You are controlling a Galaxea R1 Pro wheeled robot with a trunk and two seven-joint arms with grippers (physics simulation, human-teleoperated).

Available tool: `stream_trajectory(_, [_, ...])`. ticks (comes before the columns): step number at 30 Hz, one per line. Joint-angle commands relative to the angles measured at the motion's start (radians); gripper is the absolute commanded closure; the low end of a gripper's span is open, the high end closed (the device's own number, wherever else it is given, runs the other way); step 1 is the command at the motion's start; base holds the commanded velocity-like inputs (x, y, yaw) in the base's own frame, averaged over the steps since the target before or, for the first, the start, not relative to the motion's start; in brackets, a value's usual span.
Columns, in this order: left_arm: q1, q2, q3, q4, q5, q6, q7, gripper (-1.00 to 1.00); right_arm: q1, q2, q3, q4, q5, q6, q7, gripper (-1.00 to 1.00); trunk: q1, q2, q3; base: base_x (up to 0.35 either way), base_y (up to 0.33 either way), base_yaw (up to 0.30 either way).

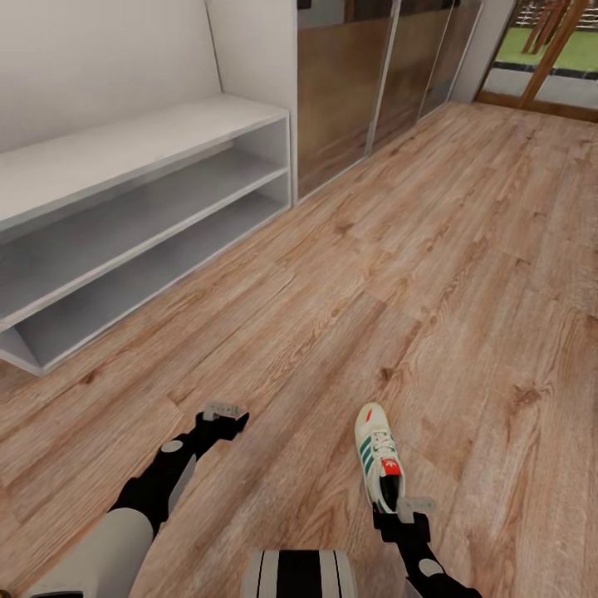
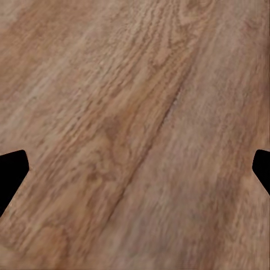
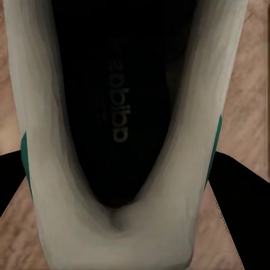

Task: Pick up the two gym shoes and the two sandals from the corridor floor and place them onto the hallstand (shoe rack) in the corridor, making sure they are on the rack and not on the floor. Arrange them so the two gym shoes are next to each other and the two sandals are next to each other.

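Head view: one gym shoe (image 1: 378,455), cream-white with green stripes and a red-orange tongue patch, sits at the end of the right arm, toe pointing away from the robot, heel at the right gripper (image 1: 397,513). Right wrist view: the shoe's dark opening (image 3: 112,107) is seen from close up, its pale heel collar running between the two black fingers (image 3: 239,197), which press against either side of the heel; the gripper is clamped on the shoe. Whether the sole touches the corridor floor (image 1: 465,274) or is lifted off it cannot be told. Left gripper (image 1: 223,413) hangs above bare wood planks, nothing between its fingers; in the left wrist view the two dark fingertips (image 2: 11,174) sit far apart at the frame edges with only grain between them, so the jaws are spread wide. The hallstand (image 1: 124,241), a low white bench with two open shelf levels, stands against the wall ahead and to the left, well apart from the shoe. Its shelves hold nothing visible.
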Motion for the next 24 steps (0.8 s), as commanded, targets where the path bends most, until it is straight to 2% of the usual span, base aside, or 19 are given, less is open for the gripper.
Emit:
stream_trajectory(1, [0.0,0.002,0.009,0.004,-0.009,-0.001,-0.007,-1.0,0.0,0.0,0.005,0.002,0.004,-0.002,-0.008,1.0,-0.001,0.0,0.003,0.0,0.0,0.0])
stream_trajectory(6, [0.002,0.01,0.014,0.012,-0.012,-0.011,-0.009,-1.0,0.0,0.0,0.006,0.004,0.007,-0.003,-0.006,1.0,-0.003,0.001,0.023,0.0,0.0,0.0])
stream_trajectory(11, [0.042,0.031,0.015,0.013,-0.011,-0.014,-0.012,-1.0,0.0,0.001,0.007,0.005,0.008,-0.004,-0.006,1.0,-0.005,0.002,0.042,0.0,0.0,0.0])
stream_trajectory(18, [0.078,0.038,0.016,0.014,-0.011,-0.016,-0.006,-1.0,0.0,0.001,0.007,0.004,0.008,-0.005,-0.007,1.0,-0.008,0.004,0.069,0.0,0.0,0.0])
stream_trajectory(24, [0.14,0.047,0.025,0.013,-0.011,-0.018,0.001,-1.0,0.0,0.001,0.007,0.003,0.008,-0.007,-0.009,1.0,-0.011,0.005,0.092,0.0,0.0,0.0])
